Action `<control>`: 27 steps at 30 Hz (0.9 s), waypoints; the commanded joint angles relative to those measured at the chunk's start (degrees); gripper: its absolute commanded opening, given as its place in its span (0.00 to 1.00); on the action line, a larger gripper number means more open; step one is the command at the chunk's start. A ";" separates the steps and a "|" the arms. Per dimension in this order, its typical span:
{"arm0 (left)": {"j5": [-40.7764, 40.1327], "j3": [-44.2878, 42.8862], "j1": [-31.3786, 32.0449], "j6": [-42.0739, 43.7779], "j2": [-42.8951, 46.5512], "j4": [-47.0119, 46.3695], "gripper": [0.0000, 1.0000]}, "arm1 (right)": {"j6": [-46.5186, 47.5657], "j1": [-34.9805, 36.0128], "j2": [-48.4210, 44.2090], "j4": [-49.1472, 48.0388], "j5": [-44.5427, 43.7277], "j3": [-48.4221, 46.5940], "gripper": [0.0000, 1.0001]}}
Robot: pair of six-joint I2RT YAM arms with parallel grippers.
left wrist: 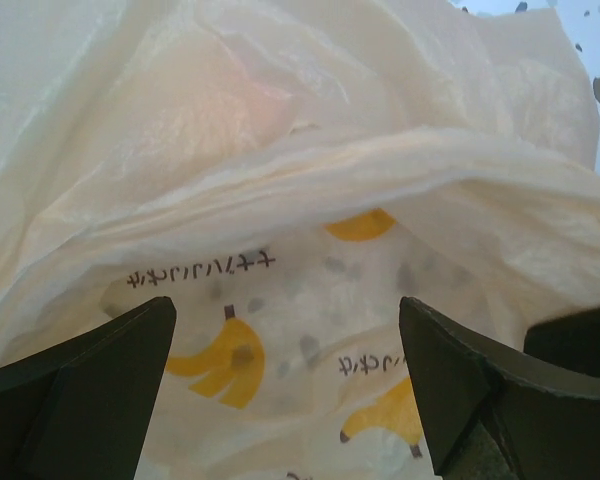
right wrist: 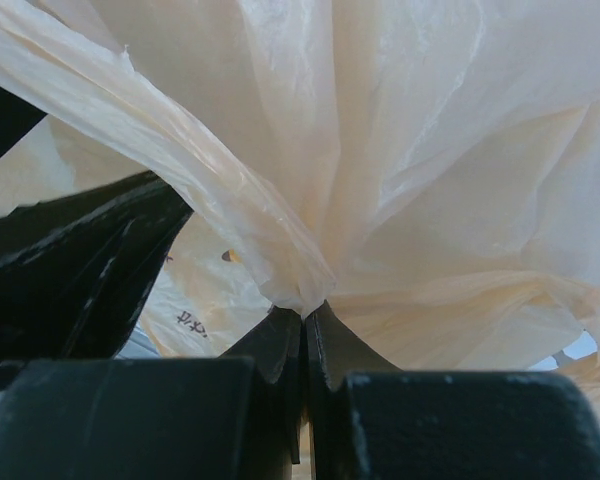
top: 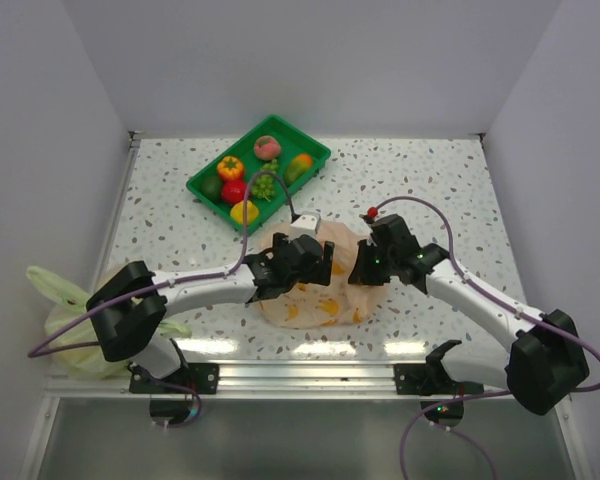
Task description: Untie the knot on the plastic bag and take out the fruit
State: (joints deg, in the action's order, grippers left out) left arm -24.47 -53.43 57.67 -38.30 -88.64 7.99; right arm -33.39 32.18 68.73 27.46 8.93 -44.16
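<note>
Your right gripper's [right wrist: 303,318] jaws are clenched on the crinkly pale orange plastic bag [top: 310,302] lying on the bench [top: 170,225]; hold it taut and close the left gripper's [left wrist: 290,385] spread jaws on the opposite rim.

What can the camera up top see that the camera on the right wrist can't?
Only the top view shows the green plastic tray holding the small toy fruit and the crumpled yellow-green plastic bag at the far left. Only the right wrist view shows, up close, the right pincer shut tight on a bunched fold of film. Both show the pale orange crinkly plastic bag.
</note>
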 commanded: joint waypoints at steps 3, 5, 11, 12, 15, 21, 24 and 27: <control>-8.92 -1.50 -0.10 0.95 -5.13 -11.32 1.00 | -2.03 -0.10 -1.93 1.63 3.72 -2.86 0.00; -9.63 -2.20 -0.36 0.95 -7.32 -12.73 1.00 | -2.38 -0.19 -2.28 1.45 5.12 -2.42 0.00; -13.14 -2.21 -0.98 2.00 -11.46 -17.56 1.00 | -3.09 -0.02 -3.07 1.19 7.77 -1.19 0.00; -13.84 -2.12 -1.15 2.44 -11.73 -19.13 1.00 | -3.09 -0.02 -3.34 1.19 8.03 -0.84 0.00; -14.38 -2.03 -1.86 3.23 -12.87 -21.69 1.00 | -3.00 -0.02 -3.78 1.01 8.82 -0.22 0.00; -13.68 -3.78 -3.35 4.12 -16.38 -24.33 1.00 | -2.83 0.07 -3.78 1.10 9.97 0.13 0.00; -12.28 -4.66 -3.79 4.90 -18.14 -26.43 0.99 | -2.39 0.51 -3.52 1.36 10.32 0.13 0.00; -10.96 -5.45 -3.79 5.61 -19.64 -28.37 0.98 | -2.12 0.95 -3.08 1.63 10.58 0.22 0.00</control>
State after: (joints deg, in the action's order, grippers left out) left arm -35.05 -56.49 54.35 -34.37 -106.98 -13.76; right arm -35.62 32.47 66.19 28.47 16.80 -44.34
